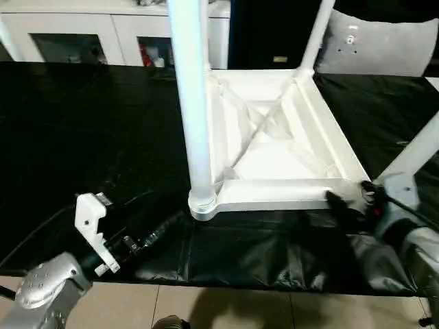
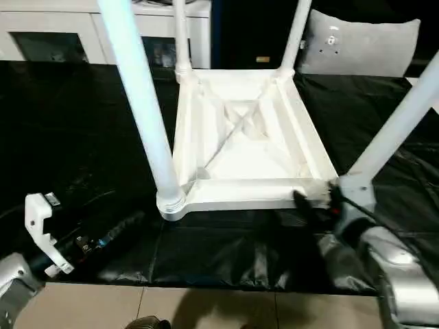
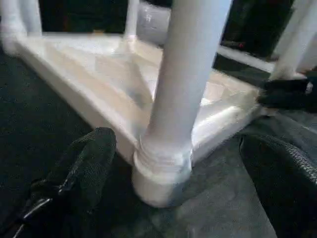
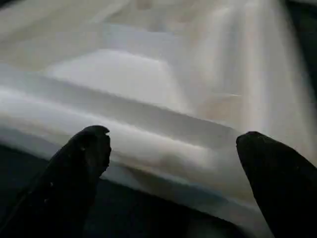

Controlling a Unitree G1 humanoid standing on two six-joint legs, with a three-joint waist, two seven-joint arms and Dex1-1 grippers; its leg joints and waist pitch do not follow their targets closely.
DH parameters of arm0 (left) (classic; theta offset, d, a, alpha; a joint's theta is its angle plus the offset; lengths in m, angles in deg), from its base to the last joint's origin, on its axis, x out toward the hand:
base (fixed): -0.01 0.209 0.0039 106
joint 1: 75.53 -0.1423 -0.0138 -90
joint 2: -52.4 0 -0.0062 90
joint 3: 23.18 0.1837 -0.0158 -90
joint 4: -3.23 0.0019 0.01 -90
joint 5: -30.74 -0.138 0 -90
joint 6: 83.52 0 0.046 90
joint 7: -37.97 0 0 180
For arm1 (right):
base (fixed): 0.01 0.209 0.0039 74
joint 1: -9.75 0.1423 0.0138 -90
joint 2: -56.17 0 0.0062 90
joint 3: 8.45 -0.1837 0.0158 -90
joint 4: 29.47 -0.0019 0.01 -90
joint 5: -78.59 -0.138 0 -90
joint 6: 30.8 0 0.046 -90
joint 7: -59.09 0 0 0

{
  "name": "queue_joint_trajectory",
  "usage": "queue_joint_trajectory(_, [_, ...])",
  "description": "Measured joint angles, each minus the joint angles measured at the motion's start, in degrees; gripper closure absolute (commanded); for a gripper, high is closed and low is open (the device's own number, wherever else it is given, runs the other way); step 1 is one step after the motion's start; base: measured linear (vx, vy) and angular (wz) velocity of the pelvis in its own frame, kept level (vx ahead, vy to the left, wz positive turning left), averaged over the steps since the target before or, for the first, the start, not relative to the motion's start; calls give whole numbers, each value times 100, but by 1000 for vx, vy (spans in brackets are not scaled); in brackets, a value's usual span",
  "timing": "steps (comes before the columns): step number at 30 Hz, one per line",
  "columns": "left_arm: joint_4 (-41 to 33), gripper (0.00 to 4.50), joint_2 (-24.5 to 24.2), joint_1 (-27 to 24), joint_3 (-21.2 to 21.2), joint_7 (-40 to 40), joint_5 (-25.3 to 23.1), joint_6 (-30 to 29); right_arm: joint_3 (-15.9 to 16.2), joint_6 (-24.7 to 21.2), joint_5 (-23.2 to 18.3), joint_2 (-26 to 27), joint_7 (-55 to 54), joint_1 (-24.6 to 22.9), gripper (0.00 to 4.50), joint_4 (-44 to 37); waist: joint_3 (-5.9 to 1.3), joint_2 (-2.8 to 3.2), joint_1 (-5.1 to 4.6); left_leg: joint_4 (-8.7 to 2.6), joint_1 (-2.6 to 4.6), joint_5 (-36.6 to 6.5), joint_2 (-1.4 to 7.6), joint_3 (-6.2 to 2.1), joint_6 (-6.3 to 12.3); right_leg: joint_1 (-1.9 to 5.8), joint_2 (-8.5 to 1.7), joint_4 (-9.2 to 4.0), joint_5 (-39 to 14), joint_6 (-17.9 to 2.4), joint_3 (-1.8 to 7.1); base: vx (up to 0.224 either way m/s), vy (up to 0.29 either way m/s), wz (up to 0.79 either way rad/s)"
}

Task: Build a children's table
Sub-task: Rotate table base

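The children's table [image 2: 240, 147] lies upside down on the black-covered worktable, white, with its ribbed underside facing up. Its legs stand in the corner sockets, the near left leg [image 2: 140, 103] and the near right leg [image 2: 394, 127] closest to me. My left gripper [image 3: 178, 141] is open and low over the cover, its fingers [image 3: 84, 173] spread wide but still short of the near left socket [image 3: 161, 171]. My right gripper [image 4: 173, 141] is open at the near rim [image 4: 148, 148] close to the right corner; its black fingers [image 1: 337, 201] reach the rim there.
The worktable's front edge [image 1: 226, 284] runs just below my arms, with tiled floor beyond it. White cabinets [image 1: 103, 34] stand behind the table and a grey cushion [image 2: 357, 44] at the back right. The black cover is wrinkled near the front.
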Motion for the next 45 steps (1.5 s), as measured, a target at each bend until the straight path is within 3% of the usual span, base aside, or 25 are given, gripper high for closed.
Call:
queue_joint_trajectory(3, [140, 5, -69, 342, -9, 106, 8, 2, 310, -229, -133, -43, 190, -25, 0, -248, -1, 3, 1, -1, 2, 1, 2, 2, 1, 3, -1, 0, 0, 0, 0, 0, 0, 0])
queue_joint_trajectory(8, [464, 5, -223, 577, 38, 335, 61, -136, 330, -387, -209, -210, 355, -194, 0, -381, 3, -2, 12, -1, -2, 1, 0, 6, 0, 1, -3, -5, 0, 1, 2, 0, 0, 0])
queue_joint_trajectory(14, [974, 5, -265, 1411, 462, 762, 9, -230, 404, -823, -310, -605, 646, -395, 0, -705, 12, -21, 42, -1, 4, 4, 2, 12, 3, 6, -6, -2, 1, 2, 2, 0, 0, 0])
queue_joint_trajectory(18, [1548, 5, -137, 2141, 826, 915, -308, -83, 479, -864, -172, -614, 545, -382, 0, -641, 19, -32, 16, -1, 0, 6, 1, 16, 6, 3, -8, -2, 3, 4, 3, 0, 0, 0])
queue_joint_trajectory(24, [2261, 5, 254, 2898, 1115, 1218, -384, -6, 524, -1006, 3, -622, 343, -365, 0, -400, 49, -79, -1, -4, -5, 25, 3, 16, 37, -2, -9, -2, 3, 4, -4, 0, 0, 0])
queue_joint_trajectory(28, [2488, 5, 523, 3266, 1233, 1336, -389, 94, 516, -1121, 124, -618, 133, -346, 0, -239, 49, -80, -4, -4, -8, 25, 2, 17, 38, -1, -13, -4, 3, 3, -4, 0, 0, 0])
queue_joint_trajectory(36, [1963, 5, 860, 3212, 1518, 1507, 122, -510, 381, -931, 299, -547, -137, -259, 0, 124, 51, -81, 32, -3, -8, 26, 1, 23, 41, 1, -22, -4, 2, 3, -8, 0, 0, 0])
queue_joint_trajectory(41, [1335, 5, 727, 2899, 1768, 1748, 499, -1018, 404, -560, 389, -440, -176, 7, 0, 584, 54, -86, -55, -5, -6, 26, 2, 26, 42, 0, -20, -3, 1, 0, -7, 0, 0, 0])
queue_joint_trajectory(45, [1064, 5, 781, 2744, 1893, 1710, 513, -1145, 565, -157, 580, -264, -157, 458, 0, 1157, 56, -90, -179, -4, -1, 33, 4, 29, 50, 0, -17, 5, 3, -3, -5, 0, 0, 0])
